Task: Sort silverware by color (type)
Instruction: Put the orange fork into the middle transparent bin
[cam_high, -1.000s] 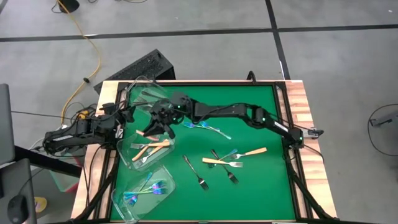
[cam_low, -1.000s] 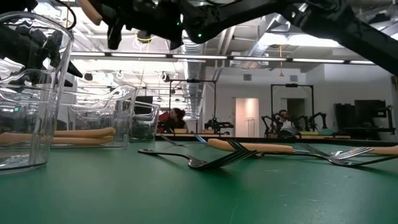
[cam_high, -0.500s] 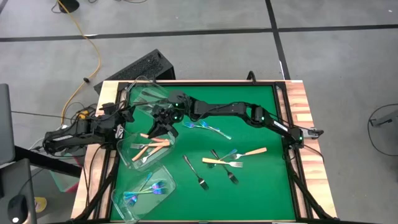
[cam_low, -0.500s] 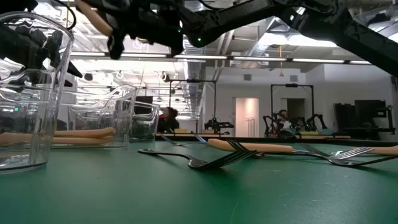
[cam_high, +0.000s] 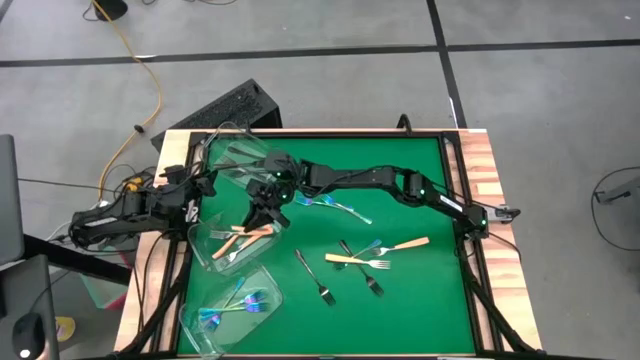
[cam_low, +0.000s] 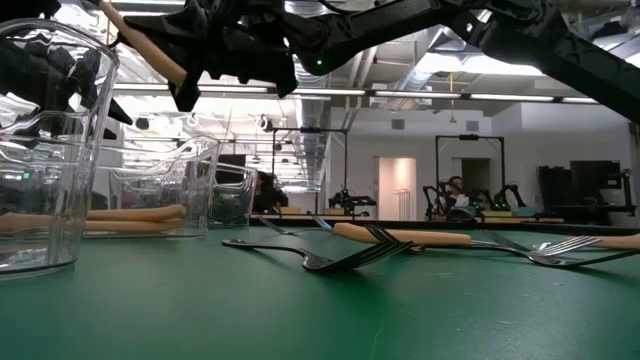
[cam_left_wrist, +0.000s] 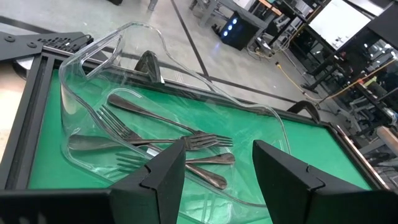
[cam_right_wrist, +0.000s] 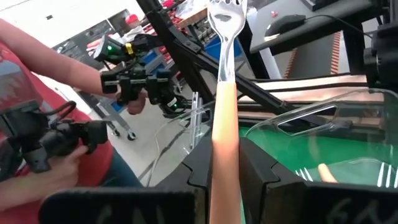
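My right gripper (cam_high: 263, 203) reaches in from the table's right, above the clear tubs, shut on a fork with a cream-tan handle (cam_right_wrist: 225, 118). The middle tub (cam_high: 212, 250) holds tan-handled forks. The far tub (cam_left_wrist: 81, 81) holds silver-grey forks (cam_left_wrist: 168, 140), and the near tub (cam_high: 262, 285) holds iridescent ones. Loose forks lie flat on the green mat: iridescent (cam_high: 335, 206), tan-handled (cam_high: 358, 260) and grey (cam_high: 314, 276). My left gripper (cam_left_wrist: 217, 163) waits open at the table's left, facing the far tub. My right gripper pinches the fork's tan handle (cam_right_wrist: 224, 163) between its two fingers (cam_right_wrist: 260, 169), which point about level toward the table's left. The metal head (cam_right_wrist: 227, 14) sticks out beyond them. The fork (cam_low: 150, 48) is lifted clear and slants above the tubs.
A black frame and wooden border (cam_high: 480, 160) edge the mat. Free mat lies at the far right (cam_high: 400, 160) and near right. Beyond the table's near side a person's hands (cam_right_wrist: 43, 143) hold control handles.
My right gripper has sunk a little over the tubs and turned at the wrist, staying shut. The tan-handled fork has tipped with it and now slants more steeply, still clear of the tubs.
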